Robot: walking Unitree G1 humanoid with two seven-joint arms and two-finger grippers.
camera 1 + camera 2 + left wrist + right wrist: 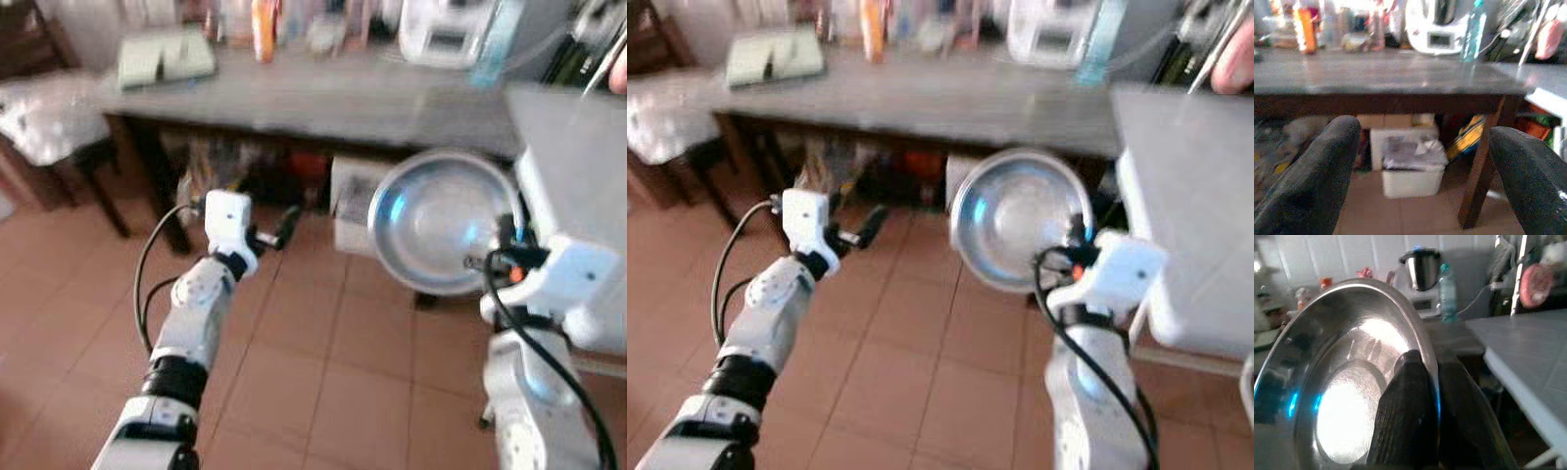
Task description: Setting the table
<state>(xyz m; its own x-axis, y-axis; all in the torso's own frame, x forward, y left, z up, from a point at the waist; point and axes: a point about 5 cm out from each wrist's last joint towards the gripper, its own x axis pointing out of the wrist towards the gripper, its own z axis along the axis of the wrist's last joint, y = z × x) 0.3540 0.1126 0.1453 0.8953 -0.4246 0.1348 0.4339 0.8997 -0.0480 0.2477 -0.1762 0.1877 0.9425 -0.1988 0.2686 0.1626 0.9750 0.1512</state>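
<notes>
Gripping the rim of a steel bowl (443, 221), the right tool (1436, 396) pinches it between both fingers and holds it tilted in the air, near the corner of the grey table (578, 157). Over the tiled floor (323, 392), the left tool (1422, 161) stands wide apart, facing a dark wooden table (1376, 78).

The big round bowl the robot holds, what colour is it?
Shiny silver metal bowl, clearest in the right wrist view, clamped at its rim by the right pincer.

Tiled floor (323, 372) open ahead; dark table (323, 103) bars way, far edge cluttered.
</notes>
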